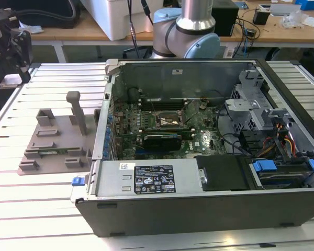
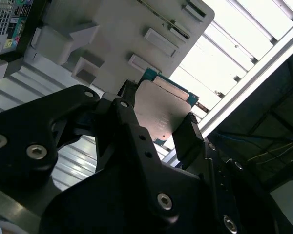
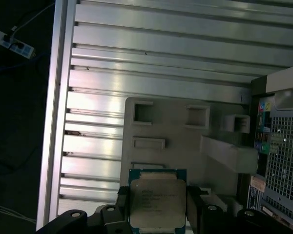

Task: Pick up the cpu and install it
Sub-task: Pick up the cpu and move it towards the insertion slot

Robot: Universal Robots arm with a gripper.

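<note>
A slatted aluminium table [image 1: 36,219] carries the open grey metal computer case [image 1: 199,212], green motherboard [image 1: 146,120] exposed, at the exterior view's centre; the silver-and-blue robot arm [image 1: 191,26] rises behind it at top centre. In both wrist views the black gripper [image 2: 160,114] hangs over the grey plastic tray [image 2: 102,29], fingers [image 2: 188,136] clamped on opposite edges of the square silvery cpu [image 2: 158,105].

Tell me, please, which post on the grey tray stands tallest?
The slim capped post beside the computer case; the tray's other blocks are all low.
</note>
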